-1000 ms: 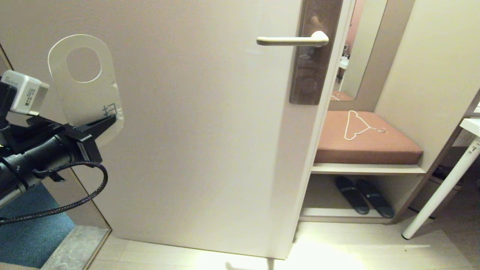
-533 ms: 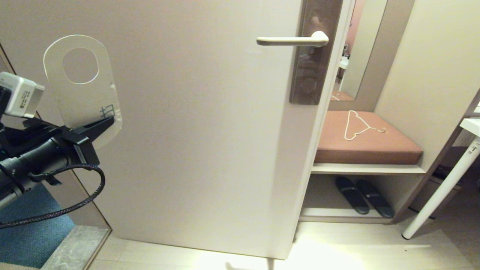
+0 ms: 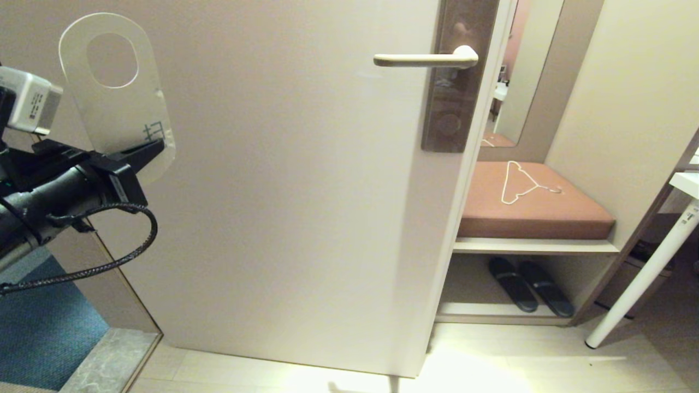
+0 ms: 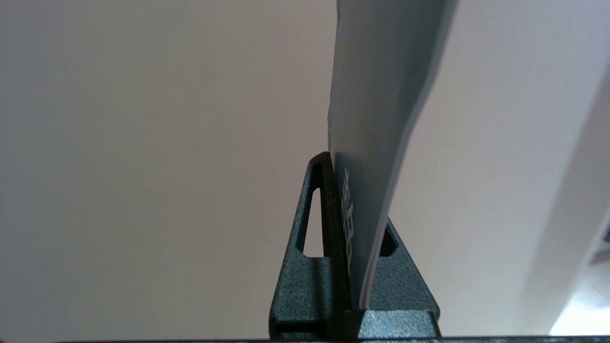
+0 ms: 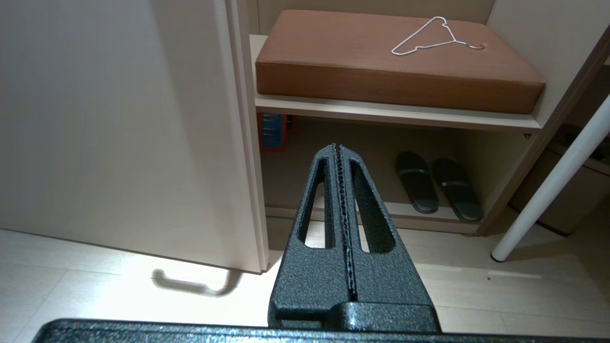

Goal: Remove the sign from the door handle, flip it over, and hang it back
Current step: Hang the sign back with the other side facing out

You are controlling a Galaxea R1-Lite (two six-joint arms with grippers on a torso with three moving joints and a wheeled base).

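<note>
L hand (image 3: 155,148), black w/ slotted fingers, sits at mid-left of the head view, clamped tight on the lower end of the flat rounded door-hanger sign (image 3: 117,103). Sign stands nearly upright at upper left of frame, oval hole at the top, pale whitish face toward the camera w/ a bit of dark print just above the fingers. It's held in front of the cream door (image 3: 284,191), well apart from the slim straight beige metal door handle (image 3: 420,59), which sticks out level at upper centre-right on its dark brown plate (image 3: 458,93). Nothing hangs on the handle.

L wrist view: sign (image 4: 376,119) seen edge-on, blue-grey face showing w/ white print, pinched between the two black fingers (image 4: 317,214).

R hand (image 5: 344,190): black, fingers fully together, holding nothing; not in the head view. R wrist view has it pointing about level past the door's edge. Beyond it: brown cushioned bench (image 5: 395,62) w/ a white wire hanger (image 5: 433,35) lying on top, pair of dark slippers (image 5: 436,186) on the shelf below, white table leg (image 5: 553,181) at right.
</note>
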